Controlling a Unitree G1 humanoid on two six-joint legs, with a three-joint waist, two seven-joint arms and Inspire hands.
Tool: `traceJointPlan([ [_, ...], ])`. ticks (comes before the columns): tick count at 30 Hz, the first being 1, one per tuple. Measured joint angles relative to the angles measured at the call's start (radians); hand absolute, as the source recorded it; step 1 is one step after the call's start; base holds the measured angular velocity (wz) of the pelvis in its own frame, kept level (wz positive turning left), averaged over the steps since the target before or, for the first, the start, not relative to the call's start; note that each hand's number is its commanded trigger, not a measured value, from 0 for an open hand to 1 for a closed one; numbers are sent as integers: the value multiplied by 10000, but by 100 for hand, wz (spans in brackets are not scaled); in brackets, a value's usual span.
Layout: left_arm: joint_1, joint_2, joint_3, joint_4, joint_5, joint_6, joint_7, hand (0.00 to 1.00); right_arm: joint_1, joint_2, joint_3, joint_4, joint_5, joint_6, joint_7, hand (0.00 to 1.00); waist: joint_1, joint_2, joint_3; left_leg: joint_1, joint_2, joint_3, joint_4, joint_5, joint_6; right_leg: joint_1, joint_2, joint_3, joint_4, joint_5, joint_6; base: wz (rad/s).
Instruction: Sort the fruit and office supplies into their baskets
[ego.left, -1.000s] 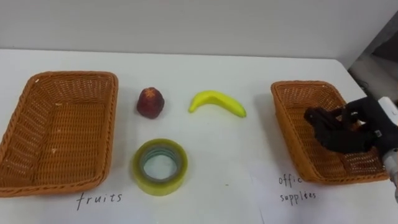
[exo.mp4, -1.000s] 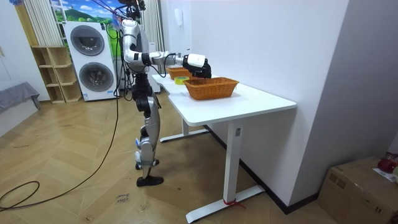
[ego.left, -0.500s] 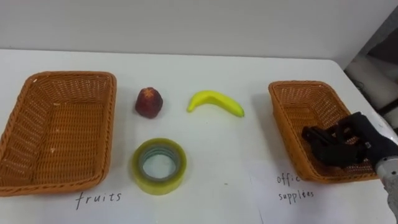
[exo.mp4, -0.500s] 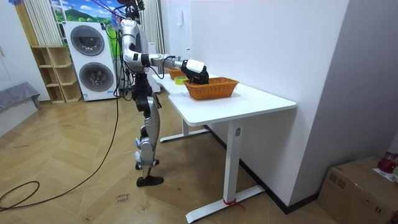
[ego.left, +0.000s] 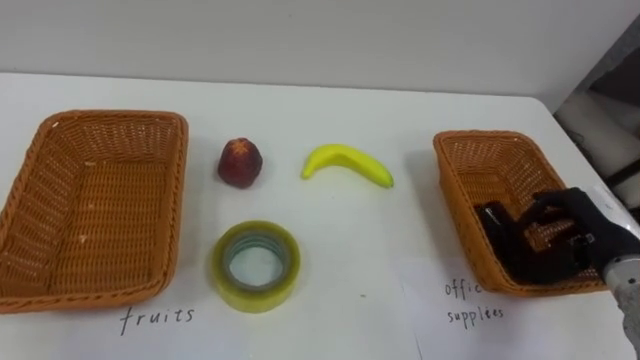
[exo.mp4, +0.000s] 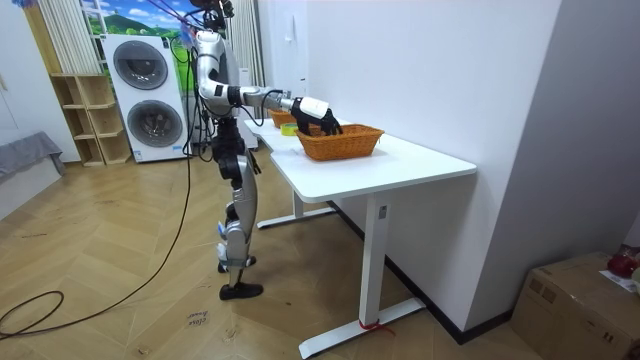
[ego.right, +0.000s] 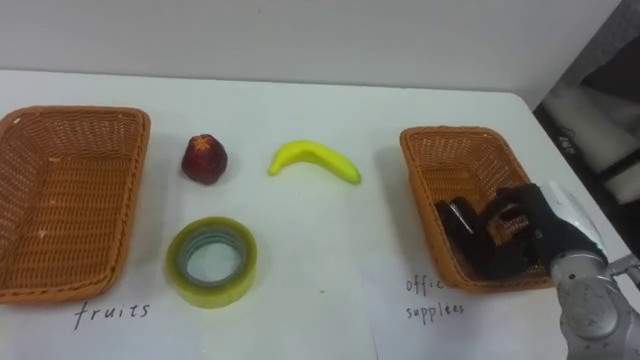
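Observation:
My right hand (ego.left: 588, 226) is down inside the right wicker basket (ego.left: 485, 138), at its near right corner. A black object (ego.left: 525, 262) lies on that basket's floor under the hand. The fingers arch loosely over it, with wicker showing in the gap between. On the white table (ego.left: 400, 300) lie a reddish round fruit (ego.left: 240, 163), a yellow banana (ego.left: 348, 163) and a roll of yellowish tape (ego.left: 256, 265). The left wicker basket (ego.left: 110, 118) holds nothing. In the room view I stand at the table's long side with the right hand (exo.mp4: 322, 118) reaching over the basket (exo.mp4: 345, 142).
Handwritten paper labels lie in front of each basket near the table's front edge. A wall runs behind the table. The table's right edge is just past the right basket. A washing machine (exo.mp4: 150, 95) and shelves stand behind me.
The right hand sank from above the right basket down into it with the black object. Its fingers have loosened, and the object now rests on the basket floor.

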Motion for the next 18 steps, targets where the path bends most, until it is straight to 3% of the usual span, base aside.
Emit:
traceJointPlan([
  [18,91,0,0,4,6,147,319,0,0,4,0,-89,4,0,2,0,16,141,-79,18,-2,2,12,2,1,16,-4,-1,7,0,0,0],
])
